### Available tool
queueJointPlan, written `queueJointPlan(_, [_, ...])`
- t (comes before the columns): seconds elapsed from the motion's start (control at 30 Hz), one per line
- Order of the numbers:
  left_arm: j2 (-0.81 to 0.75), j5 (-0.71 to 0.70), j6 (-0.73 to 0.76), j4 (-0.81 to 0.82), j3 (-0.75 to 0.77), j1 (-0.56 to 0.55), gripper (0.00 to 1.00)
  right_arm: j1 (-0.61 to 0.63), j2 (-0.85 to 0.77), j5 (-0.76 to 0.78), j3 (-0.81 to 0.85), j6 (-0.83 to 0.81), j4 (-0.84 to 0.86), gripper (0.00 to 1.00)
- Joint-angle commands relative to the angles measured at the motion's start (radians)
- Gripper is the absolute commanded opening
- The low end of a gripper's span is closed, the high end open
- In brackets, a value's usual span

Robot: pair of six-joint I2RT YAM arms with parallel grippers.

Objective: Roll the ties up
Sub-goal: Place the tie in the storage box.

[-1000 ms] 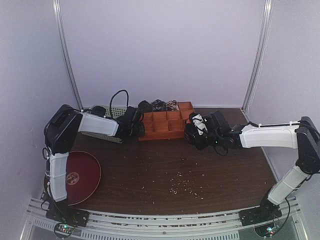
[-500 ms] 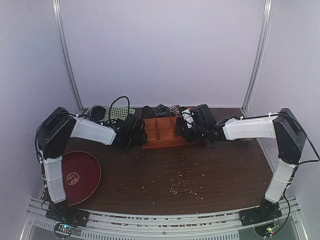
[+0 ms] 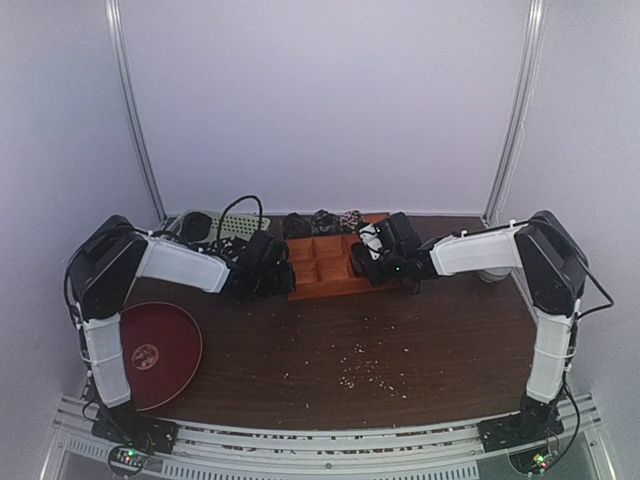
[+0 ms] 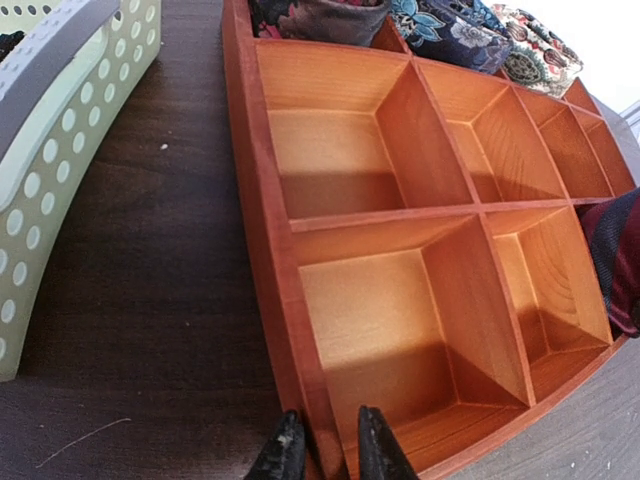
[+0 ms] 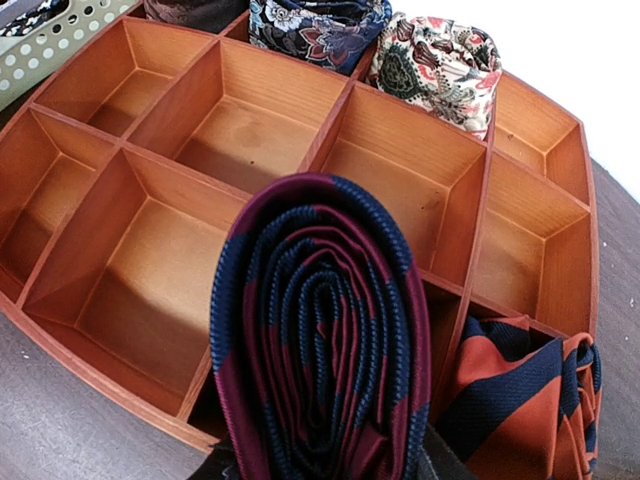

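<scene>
My right gripper (image 5: 320,468) is shut on a rolled maroon-and-navy striped tie (image 5: 318,330) and holds it upright just above the near edge of the orange compartmented tray (image 5: 120,150). In the top view that gripper (image 3: 366,262) is at the tray's right part. An orange-and-navy tie coil (image 5: 530,400) lies in the near right compartment. Three more coiled ties sit in the back row: dark (image 5: 190,10), navy floral (image 5: 315,25) and cream paisley (image 5: 440,60). My left gripper (image 4: 328,455) straddles the tray's near left wall (image 4: 270,260), its fingers shut on it.
A pale green lattice basket (image 3: 225,225) stands left of the tray against the back wall, with dark things in it. A dark red round plate (image 3: 150,350) lies at the near left. Crumbs (image 3: 365,365) are scattered on the brown table.
My right arm has lowered the rolled tie towards the tray. My left gripper has shifted at the tray's left wall, and the tray has turned slightly.
</scene>
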Motion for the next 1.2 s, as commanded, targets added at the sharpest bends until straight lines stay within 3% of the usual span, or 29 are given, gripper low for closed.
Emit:
queueJointPlan(0.0, [-0.004,0.040,0.000,-0.009,-0.022,-0.013,0.20,-0.016,0.035,0.019,0.021,-0.033,-0.037,0.41])
queueJointPlan(0.3, [-0.006,0.041,0.009,0.001,-0.028,-0.013,0.20,-0.029,0.112,-0.059,0.097,-0.057,-0.036,0.40])
queueJointPlan(0.87, [-0.012,0.035,0.012,-0.008,-0.035,-0.012,0.20,-0.058,0.141,-0.217,0.175,-0.186,-0.316,0.39])
queueJointPlan(1.17, [-0.020,0.036,0.007,-0.002,-0.036,-0.013,0.20,-0.054,0.239,-0.195,0.263,-0.172,-0.397,0.41])
